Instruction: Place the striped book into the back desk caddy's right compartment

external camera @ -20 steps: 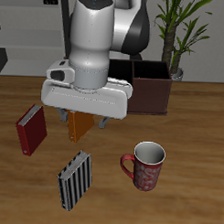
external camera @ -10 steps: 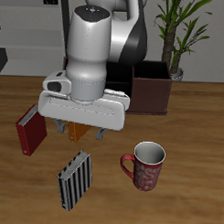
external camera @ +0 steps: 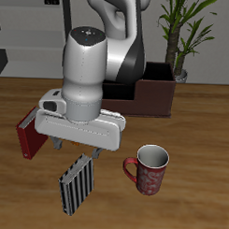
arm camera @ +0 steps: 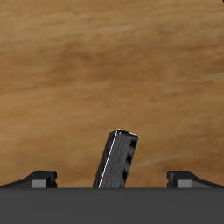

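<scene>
The striped book (external camera: 75,185) stands on edge near the table's front, its black and pale grey stripes facing the camera. In the wrist view the striped book (arm camera: 117,160) shows as a thin dark spine between the two fingertips (arm camera: 39,179). My gripper (external camera: 78,151) hangs open just above it, touching nothing, and the gripper (arm camera: 112,179) straddles the book's line. The back desk caddy (external camera: 156,93) is a dark maroon box at the table's back, mostly hidden by the arm. Its wide end bay, the right compartment (external camera: 159,82), shows beside the arm.
A red book (external camera: 30,134) stands beside the gripper, partly covered by it. A red patterned mug (external camera: 150,169) sits near the front, beside the striped book. A potted plant (external camera: 181,34) stands behind the caddy.
The gripper has moved toward the table's front and lower, from over the orange book to over the striped book. The orange book is now hidden behind the hand.
</scene>
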Tool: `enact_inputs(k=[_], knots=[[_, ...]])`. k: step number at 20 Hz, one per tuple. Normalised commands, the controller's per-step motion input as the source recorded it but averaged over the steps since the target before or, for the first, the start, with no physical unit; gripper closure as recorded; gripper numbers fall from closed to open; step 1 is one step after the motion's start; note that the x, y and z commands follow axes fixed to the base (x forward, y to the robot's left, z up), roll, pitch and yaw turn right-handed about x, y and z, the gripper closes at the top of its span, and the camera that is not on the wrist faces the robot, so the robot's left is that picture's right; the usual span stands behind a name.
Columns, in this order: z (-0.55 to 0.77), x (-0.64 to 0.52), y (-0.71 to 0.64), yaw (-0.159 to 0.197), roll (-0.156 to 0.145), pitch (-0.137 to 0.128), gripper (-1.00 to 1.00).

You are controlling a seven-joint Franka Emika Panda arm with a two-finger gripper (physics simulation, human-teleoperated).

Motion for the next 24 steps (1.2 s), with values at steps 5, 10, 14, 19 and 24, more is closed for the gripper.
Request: enact_inputs(k=[5, 10, 14, 19, 24], knots=[[-0.29, 0.01, -0.15, -0.038, -0.01, 0.012, -1.0], [-0.24, 0.01, -0.12, -0.027, -0.018, 0.033, -1.0], [-0.22, -0.02, -0.08, -0.007, -0.014, 0.028, -1.0], [-0.44, 0.0, 0.01, -0.048, 0.007, 0.072, -1.0], [-0.33, 0.02, -0.06, -0.027, -0.011, 0.055, 1.0]])
